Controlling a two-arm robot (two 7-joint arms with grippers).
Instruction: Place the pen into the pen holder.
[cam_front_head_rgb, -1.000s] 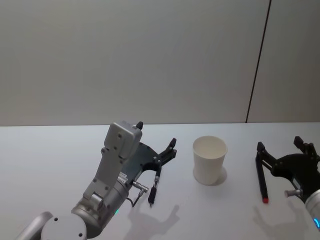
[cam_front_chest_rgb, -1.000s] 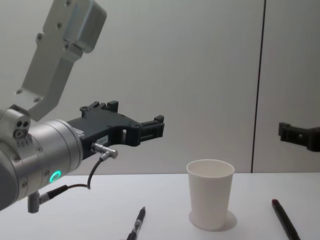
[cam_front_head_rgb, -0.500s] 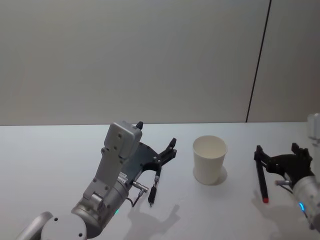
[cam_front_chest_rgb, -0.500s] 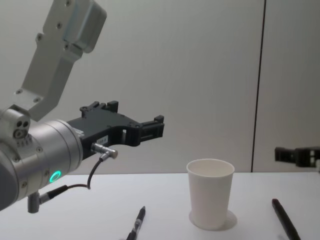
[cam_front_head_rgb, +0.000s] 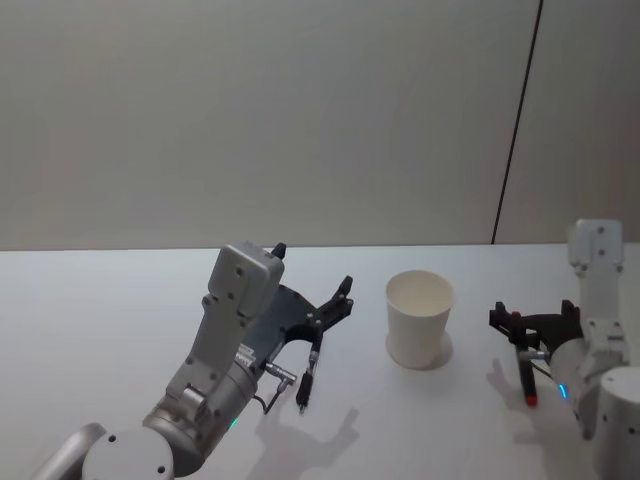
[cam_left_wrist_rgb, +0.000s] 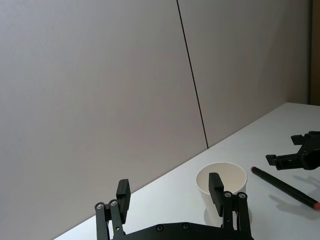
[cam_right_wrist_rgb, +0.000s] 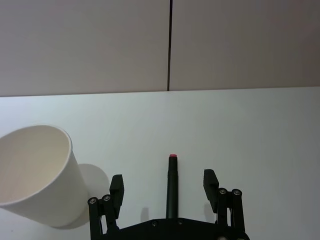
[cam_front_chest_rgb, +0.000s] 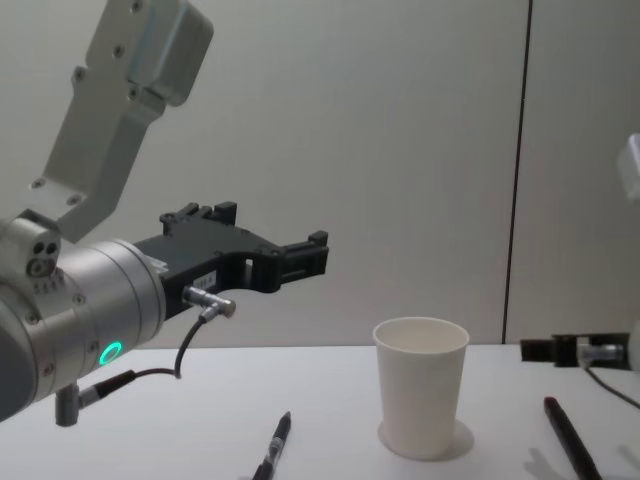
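Observation:
A white paper cup, the pen holder (cam_front_head_rgb: 420, 320) (cam_front_chest_rgb: 420, 385) (cam_right_wrist_rgb: 35, 175) (cam_left_wrist_rgb: 231, 175), stands upright mid-table. A black pen with a red end (cam_front_head_rgb: 524, 368) (cam_front_chest_rgb: 568, 440) (cam_right_wrist_rgb: 171, 187) (cam_left_wrist_rgb: 282, 186) lies flat to its right. My right gripper (cam_front_head_rgb: 533, 318) (cam_right_wrist_rgb: 163, 185) (cam_front_chest_rgb: 560, 350) hovers open just above this pen, its fingers on either side of it. Another black pen (cam_front_head_rgb: 311, 372) (cam_front_chest_rgb: 275, 450) lies left of the cup. My left gripper (cam_front_head_rgb: 313, 268) (cam_front_chest_rgb: 270, 235) (cam_left_wrist_rgb: 169, 190) is held open, high above that pen.
The white table (cam_front_head_rgb: 100, 320) runs back to a grey wall with a dark vertical seam (cam_front_head_rgb: 515, 130). The left arm's large silver body (cam_front_chest_rgb: 80, 300) fills the near left.
My right gripper has swung left and lower, and now stands over the red-ended pen, closer to the cup. The left arm, both pens and the cup have not moved.

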